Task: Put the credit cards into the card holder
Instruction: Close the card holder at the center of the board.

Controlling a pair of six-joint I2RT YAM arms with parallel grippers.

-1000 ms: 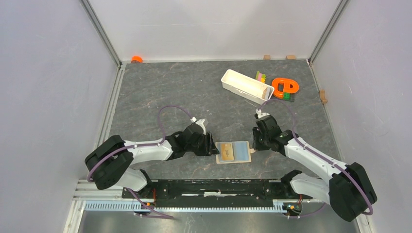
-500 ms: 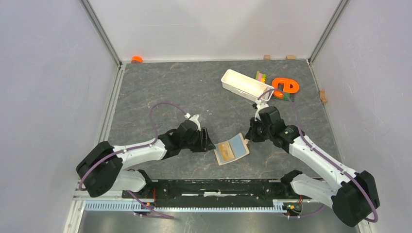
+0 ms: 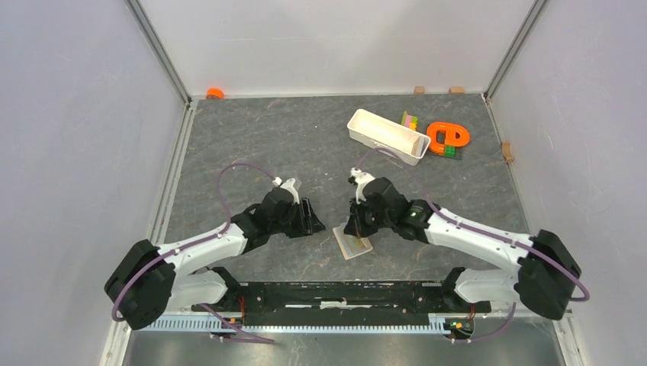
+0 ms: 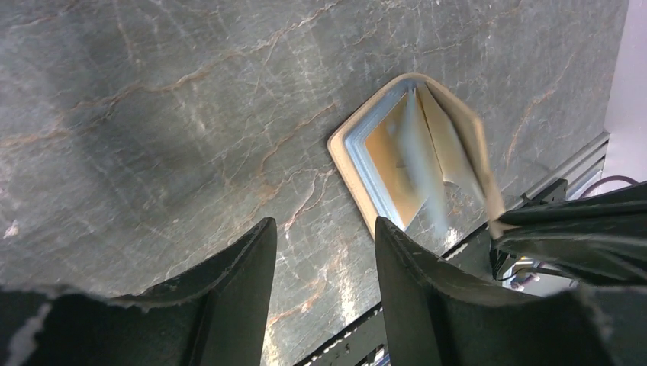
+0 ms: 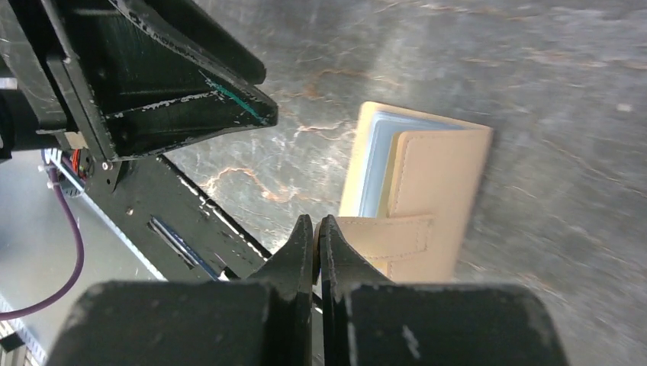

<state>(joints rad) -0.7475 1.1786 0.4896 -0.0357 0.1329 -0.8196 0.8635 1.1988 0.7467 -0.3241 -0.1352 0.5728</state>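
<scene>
Tan stitched wallet [image 5: 439, 171], pale blue lining, half folded on marbled grey table [image 5: 572, 76]; right gripper [image 5: 316, 226] pinches its tab [image 5: 381, 235], left gripper [image 4: 324, 232] spread empty, low alongside

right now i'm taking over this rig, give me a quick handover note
Left gripper: open, empty, beside the card holder, not touching it.
Right gripper: shut on the card holder's snap tab, with the flap half folded over.
The card holder lies on the table near the front edge.
Credit cards: none loose in view; cannot tell whether any are inside.
Left: confirm the cards are in.
</scene>
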